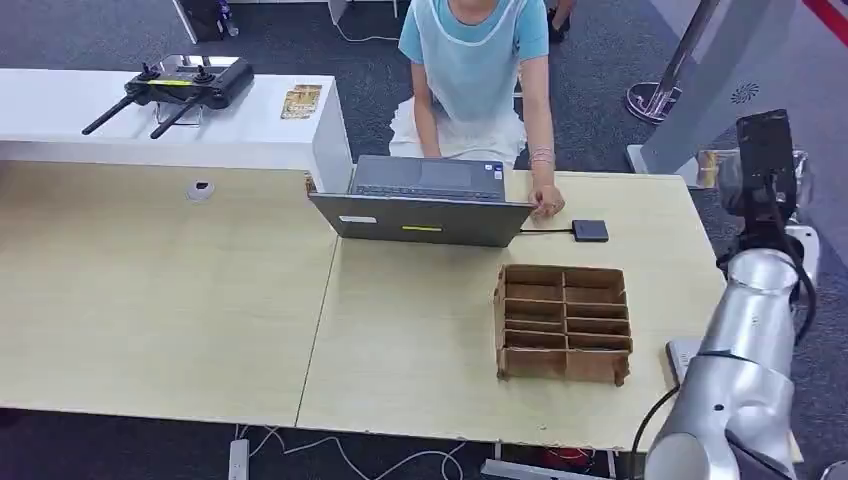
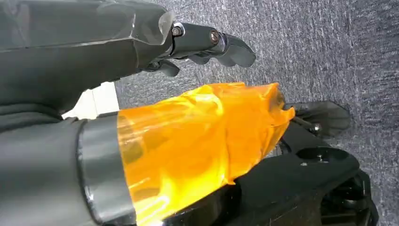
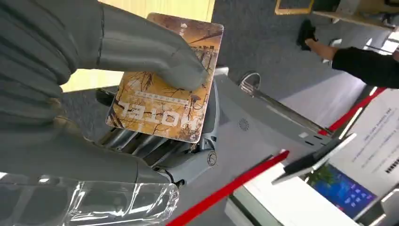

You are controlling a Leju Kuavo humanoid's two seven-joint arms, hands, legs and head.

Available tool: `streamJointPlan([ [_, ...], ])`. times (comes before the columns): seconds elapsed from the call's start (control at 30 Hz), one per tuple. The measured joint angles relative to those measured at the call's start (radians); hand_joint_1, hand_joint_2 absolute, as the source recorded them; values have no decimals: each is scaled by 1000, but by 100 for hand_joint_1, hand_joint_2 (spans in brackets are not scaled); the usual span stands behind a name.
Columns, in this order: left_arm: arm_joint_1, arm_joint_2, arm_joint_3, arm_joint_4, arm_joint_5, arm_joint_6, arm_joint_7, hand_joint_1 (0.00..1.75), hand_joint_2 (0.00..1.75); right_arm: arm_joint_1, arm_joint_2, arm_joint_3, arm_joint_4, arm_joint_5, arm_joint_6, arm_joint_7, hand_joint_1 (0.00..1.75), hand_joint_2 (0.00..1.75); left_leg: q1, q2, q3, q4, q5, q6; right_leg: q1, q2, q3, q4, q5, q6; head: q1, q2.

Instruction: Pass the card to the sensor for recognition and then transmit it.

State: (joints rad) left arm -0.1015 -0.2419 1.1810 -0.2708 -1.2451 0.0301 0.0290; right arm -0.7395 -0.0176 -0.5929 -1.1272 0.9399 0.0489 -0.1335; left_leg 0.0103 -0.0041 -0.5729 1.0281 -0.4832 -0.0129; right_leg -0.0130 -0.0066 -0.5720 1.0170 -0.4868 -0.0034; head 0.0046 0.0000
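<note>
Right hand [image 3: 94, 94] pinches card [image 3: 164, 89] flat under thumb, raised off tabletop [image 1: 420, 340] right edge. Sensor [image 1: 590, 231] lies forward-left, beside laptop [image 1: 425, 205]. Left hand [image 2: 202, 44] hangs, holding nothing, fingers part-curled.

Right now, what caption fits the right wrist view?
Right hand pinches a brown hotel card under its thumb, above grey carpet.

Even indoor light is falling bright and shadowless; wrist views are blurring up close, glare showing on orange film [image 2: 197, 141].
</note>
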Motion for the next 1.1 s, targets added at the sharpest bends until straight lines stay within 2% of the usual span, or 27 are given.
streamJointPlan([
  [0.23, 0, 3, 1, 0, 16, 4, -2, 0, 0, 22, -48, -50, 61, -84, 45, -25, 175, 175, 0, 0, -1, 0, 0, 0, 0, 0, -1, 0, 0, 0, 0, 0],
  [0.37, 0, 5, 6, 0, 34, 9, -2, 0, 0, 57, -82, -52, 88, -166, 83, -25, 175, 175, 0, 0, -1, 0, 0, 0, 0, 0, -1, 0, 0, 0, 0, 0],
  [0.57, 0, 6, 11, 0, 53, 12, -2, 0, 0, 128, -130, -53, 136, -268, 156, -64, 175, 175, 0, -1, -2, 0, 0, 0, 0, -1, -1, 0, 0, 0, 0, 0],
  [0.7, 1, 6, 19, 0, 65, 12, -1, 0, 0, 199, -185, -27, 172, -412, 264, -107, 175, 175, 0, -4, -3, 0, 0, 0, 0, -4, -1, 0, -1, 0, 0, 0],
  [0.83, 6, 6, 30, 0, 76, 15, -1, 0, 0, 307, -244, 17, 190, -560, 332, -162, 175, 175, 0, -7, -4, 0, 0, 1, 0, -6, -2, -1, -1, 1, 0, 0],
  [0.97, 7, 6, 38, 0, 79, 16, 0, 0, 0, 420, -286, 61, 158, -736, 373, -154, 175, 175, 0, -6, -4, 0, -2, 2, 0, -5, -2, -1, -1, 1, 0, 0],
  [1.1, 8, 6, 43, 0, 79, 16, 0, 0, 0, 517, -325, 96, 107, -869, 382, -129, 175, 175, 0, -7, -5, 0, -2, 2, 0, -5, -3, -1, -1, 1, 0, 0],
])
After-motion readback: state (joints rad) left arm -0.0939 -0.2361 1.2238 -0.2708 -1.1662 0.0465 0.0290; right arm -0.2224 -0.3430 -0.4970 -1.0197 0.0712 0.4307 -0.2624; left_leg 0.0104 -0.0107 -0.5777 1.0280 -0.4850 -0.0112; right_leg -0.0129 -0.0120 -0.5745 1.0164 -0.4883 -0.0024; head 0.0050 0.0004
